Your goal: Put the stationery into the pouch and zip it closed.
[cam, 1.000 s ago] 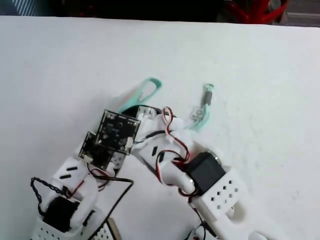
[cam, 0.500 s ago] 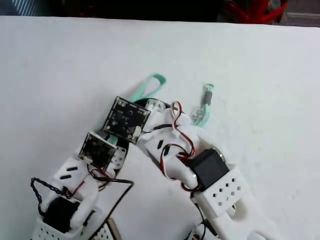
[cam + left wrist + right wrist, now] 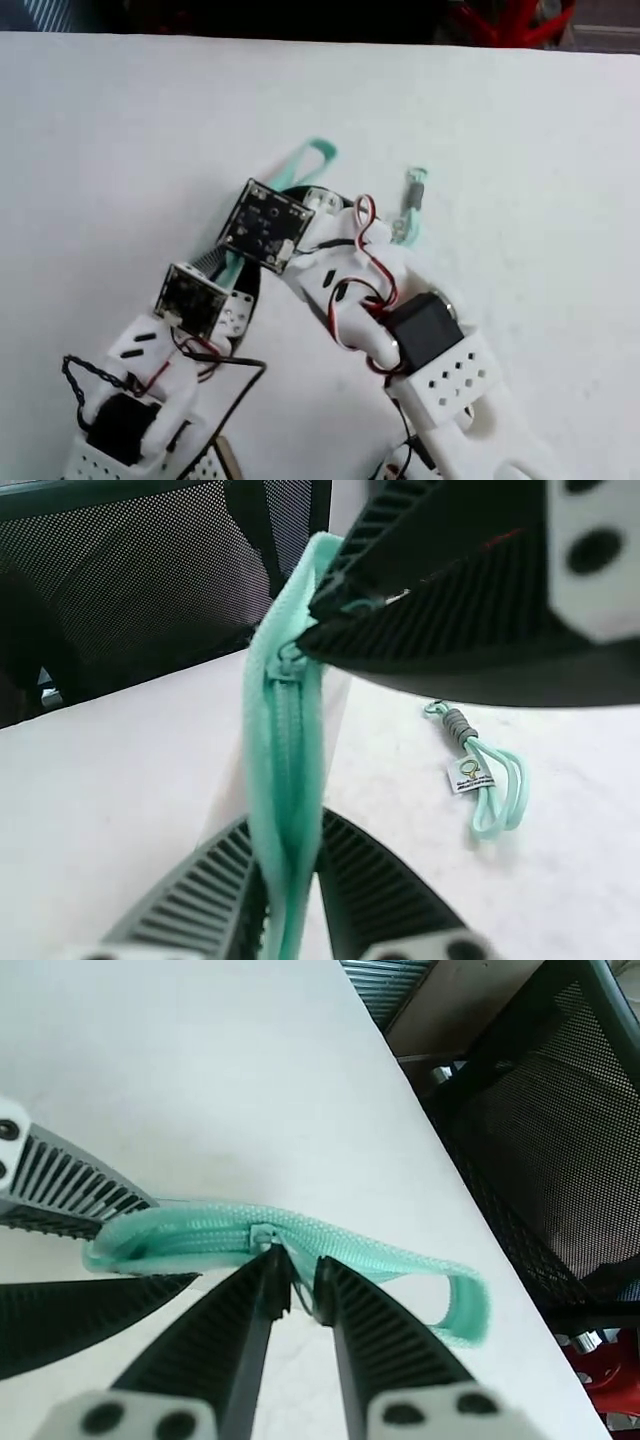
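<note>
Where the high view looks down on the white table (image 3: 120,130), the left arm (image 3: 150,350) enters from 7 o'clock and the right arm (image 3: 440,360) from 5 o'clock. Both meet near the centre over the mint-green pouch (image 3: 310,160), whose loop end projects toward 12 o'clock. A tagged cord (image 3: 404,215) lies at 3 o'clock of the pouch, apart from it.

Left wrist view: the left gripper (image 3: 288,835) has both ribbed fingers pressed against one end of the pouch, with the fabric clamped between them. The pouch stands on edge. The right gripper's black fingers meet the zipper slider (image 3: 290,658).

Right wrist view: the right gripper (image 3: 298,1265) is almost fully closed, pinching the zipper pull (image 3: 263,1238). The left gripper grips the pouch's other end.
</note>
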`<control>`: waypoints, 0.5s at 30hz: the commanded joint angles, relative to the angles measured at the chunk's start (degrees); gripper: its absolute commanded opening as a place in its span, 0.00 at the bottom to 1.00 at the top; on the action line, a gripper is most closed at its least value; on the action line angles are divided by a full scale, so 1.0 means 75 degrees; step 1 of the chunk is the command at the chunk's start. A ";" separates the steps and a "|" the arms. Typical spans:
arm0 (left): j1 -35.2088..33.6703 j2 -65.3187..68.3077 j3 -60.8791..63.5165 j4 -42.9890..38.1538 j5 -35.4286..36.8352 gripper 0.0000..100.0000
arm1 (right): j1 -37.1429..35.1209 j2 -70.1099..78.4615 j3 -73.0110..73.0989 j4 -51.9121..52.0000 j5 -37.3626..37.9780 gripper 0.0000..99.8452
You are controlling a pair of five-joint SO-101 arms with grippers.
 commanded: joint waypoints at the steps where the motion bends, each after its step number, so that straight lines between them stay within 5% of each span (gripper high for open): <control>1: -0.0006 -0.0064 -0.0656 0.0070 0.0129 0.02 | 0.1178 0.0205 0.0105 -0.0275 0.0012 0.02; 15: 0.0053 -0.0064 -0.0985 0.0363 0.0141 0.02 | 0.1729 0.0229 0.0141 -0.1002 0.0012 0.02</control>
